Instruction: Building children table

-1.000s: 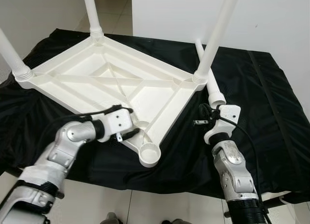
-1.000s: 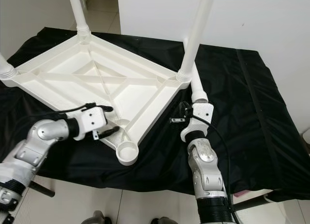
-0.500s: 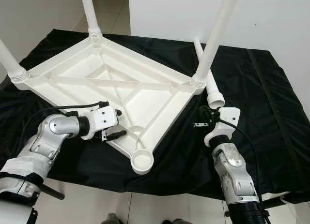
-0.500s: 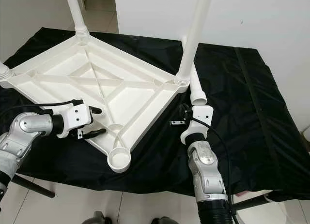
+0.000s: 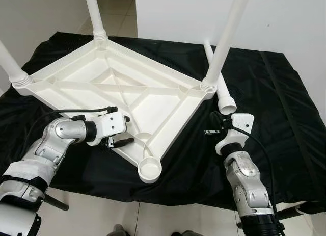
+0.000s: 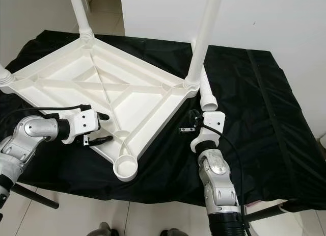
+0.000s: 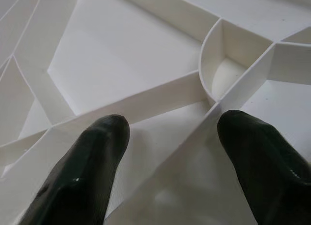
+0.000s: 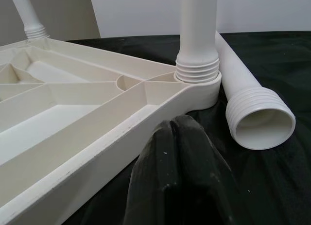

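A white plastic tabletop [image 5: 102,75] lies upside down on a black cloth, with three white legs [image 5: 228,34] standing in its corner sockets. The near corner socket [image 5: 149,168] is empty. A loose leg [image 5: 220,88] lies on the cloth beside the right corner, its threaded end [image 8: 260,120] towards me. My left gripper [image 5: 127,130] is open at the tabletop's near left edge, its fingers [image 7: 92,157] astride a rib of the underside. My right gripper [image 5: 211,125] is shut and holds nothing, held a little above the cloth just short of the loose leg's threaded end.
The black cloth [image 5: 285,108] covers the whole work surface and hangs over its near edge above a pale tiled floor [image 5: 153,215]. A white wall [image 5: 285,17] rises behind. Bare cloth stretches to the right of the loose leg.
My left gripper has drawn back to the left along the tabletop's near edge, and the empty near corner has swung a little left and towards me. The right arm has stayed put.
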Controlling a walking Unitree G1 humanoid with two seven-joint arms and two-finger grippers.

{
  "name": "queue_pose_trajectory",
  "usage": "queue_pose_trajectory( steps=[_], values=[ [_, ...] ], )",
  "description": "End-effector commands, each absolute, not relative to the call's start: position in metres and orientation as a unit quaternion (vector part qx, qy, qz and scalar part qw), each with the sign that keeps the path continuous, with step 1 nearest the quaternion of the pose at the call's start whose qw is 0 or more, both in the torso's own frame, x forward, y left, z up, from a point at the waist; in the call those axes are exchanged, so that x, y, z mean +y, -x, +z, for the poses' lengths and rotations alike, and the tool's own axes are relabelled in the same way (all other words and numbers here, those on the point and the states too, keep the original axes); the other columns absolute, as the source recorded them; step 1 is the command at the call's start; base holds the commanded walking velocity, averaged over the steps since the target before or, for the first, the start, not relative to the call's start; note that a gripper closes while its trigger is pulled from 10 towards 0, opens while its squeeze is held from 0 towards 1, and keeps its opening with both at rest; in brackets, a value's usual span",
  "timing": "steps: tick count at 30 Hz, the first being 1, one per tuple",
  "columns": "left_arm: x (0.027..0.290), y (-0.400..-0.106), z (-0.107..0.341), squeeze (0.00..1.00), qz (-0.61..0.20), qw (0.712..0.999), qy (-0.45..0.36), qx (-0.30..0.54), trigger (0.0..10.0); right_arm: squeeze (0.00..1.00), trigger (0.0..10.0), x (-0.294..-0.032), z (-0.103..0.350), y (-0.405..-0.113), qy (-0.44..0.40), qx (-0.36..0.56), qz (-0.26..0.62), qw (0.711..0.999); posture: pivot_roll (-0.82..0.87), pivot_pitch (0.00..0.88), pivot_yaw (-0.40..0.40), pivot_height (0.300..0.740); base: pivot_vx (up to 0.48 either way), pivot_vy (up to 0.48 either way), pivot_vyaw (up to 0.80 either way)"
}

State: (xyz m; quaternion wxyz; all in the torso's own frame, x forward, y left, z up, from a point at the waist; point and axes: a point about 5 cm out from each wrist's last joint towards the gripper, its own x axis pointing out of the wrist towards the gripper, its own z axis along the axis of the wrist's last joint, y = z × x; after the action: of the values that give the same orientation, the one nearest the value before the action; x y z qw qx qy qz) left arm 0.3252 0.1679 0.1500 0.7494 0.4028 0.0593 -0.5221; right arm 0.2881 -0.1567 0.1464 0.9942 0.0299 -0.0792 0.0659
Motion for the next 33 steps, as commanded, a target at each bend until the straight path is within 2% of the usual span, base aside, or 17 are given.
queue_pose_trajectory(
  steps=[1, 2, 3, 23, 24, 27, 28, 29, 30, 31, 32, 33],
  values=[
    [0.1722, -0.3069, 0.1177, 0.00, -0.610, 0.673, -0.386, 0.160, 2.8, 0.00, 10.0, -0.1590, 0.1434, -0.2857, -0.026, -0.070, 0.062, 0.995, 0.07, 0.116, 0.006, 0.740, 0.000, 0.000, 0.00],
    [0.1721, -0.3069, 0.1173, 0.00, -0.613, 0.671, -0.385, 0.162, 2.8, 0.00, 10.0, -0.1595, 0.1432, -0.2853, -0.026, -0.070, 0.061, 0.995, 0.07, 0.116, 0.006, 0.740, 0.000, 0.000, 0.00],
    [0.1721, -0.3069, 0.1172, 0.00, -0.615, 0.670, -0.383, 0.162, 0.0, 0.00, 10.0, -0.1598, 0.1430, -0.2848, -0.026, -0.070, 0.060, 0.995, 0.07, 0.117, 0.006, 0.740, 0.000, 0.000, 0.00],
    [0.1745, -0.3027, 0.1123, 0.00, -0.622, 0.670, -0.370, 0.168, 0.0, 0.00, 10.0, -0.1597, 0.1417, -0.2829, -0.025, -0.065, 0.062, 0.996, 0.08, 0.129, 0.002, 0.740, 0.000, 0.000, 0.00],
    [0.1739, -0.3019, 0.1116, 0.00, -0.623, 0.671, -0.367, 0.167, 4.9, 0.00, 10.0, -0.1594, 0.1417, -0.2827, -0.025, -0.064, 0.063, 0.996, 0.08, 0.129, 0.001, 0.740, 0.000, 0.000, 0.00],
    [0.1735, -0.3018, 0.1114, 0.00, -0.623, 0.671, -0.366, 0.166, 4.9, 0.00, 10.0, -0.1592, 0.1417, -0.2828, -0.025, -0.064, 0.063, 0.996, 0.08, 0.129, 0.001, 0.740, 0.000, 0.000, 0.00],
    [0.1729, -0.3032, 0.1117, 0.00, -0.622, 0.671, -0.368, 0.167, 10.0, 0.00, 10.0, -0.1589, 0.1416, -0.2827, -0.025, -0.064, 0.063, 0.996, 0.08, 0.130, 0.000, 0.740, 0.000, 0.000, 0.00],
    [0.1729, -0.3032, 0.1117, 0.00, -0.622, 0.671, -0.368, 0.167, 10.0, 0.00, 10.0, -0.1589, 0.1416, -0.2827, -0.025, -0.064, 0.063, 0.996, 0.08, 0.130, 0.000, 0.740, 0.000, 0.000, 0.00],
    [0.1723, -0.3046, 0.1122, 0.33, -0.620, 0.672, -0.369, 0.167, 10.0, 0.00, 10.0, -0.1587, 0.1416, -0.2827, -0.025, -0.064, 0.064, 0.996, 0.08, 0.130, 0.000, 0.740, 0.000, 0.000, 0.00],
    [0.1723, -0.3046, 0.1122, 0.33, -0.620, 0.672, -0.369, 0.167, 10.0, 0.00, 10.0, -0.1587, 0.1416, -0.2827, -0.025, -0.064, 0.064, 0.996, 0.08, 0.130, 0.000, 0.740, 0.000, 0.000, 0.00],
    [0.1722, -0.3063, 0.1146, 1.00, -0.621, 0.673, -0.362, 0.173, 10.0, 0.00, 10.0, -0.1585, 0.1413, -0.2819, -0.024, -0.064, 0.064, 0.996, 0.08, 0.132, 0.001, 0.740, 0.000, 0.000, 0.00],
    [0.1722, -0.3063, 0.1146, 1.00, -0.621, 0.673, -0.362, 0.173, 10.0, 0.00, 10.0, -0.1585, 0.1413, -0.2819, -0.024, -0.064, 0.064, 0.996, 0.08, 0.132, 0.001, 0.740, 0.000, 0.000, 0.00]
  ],
)
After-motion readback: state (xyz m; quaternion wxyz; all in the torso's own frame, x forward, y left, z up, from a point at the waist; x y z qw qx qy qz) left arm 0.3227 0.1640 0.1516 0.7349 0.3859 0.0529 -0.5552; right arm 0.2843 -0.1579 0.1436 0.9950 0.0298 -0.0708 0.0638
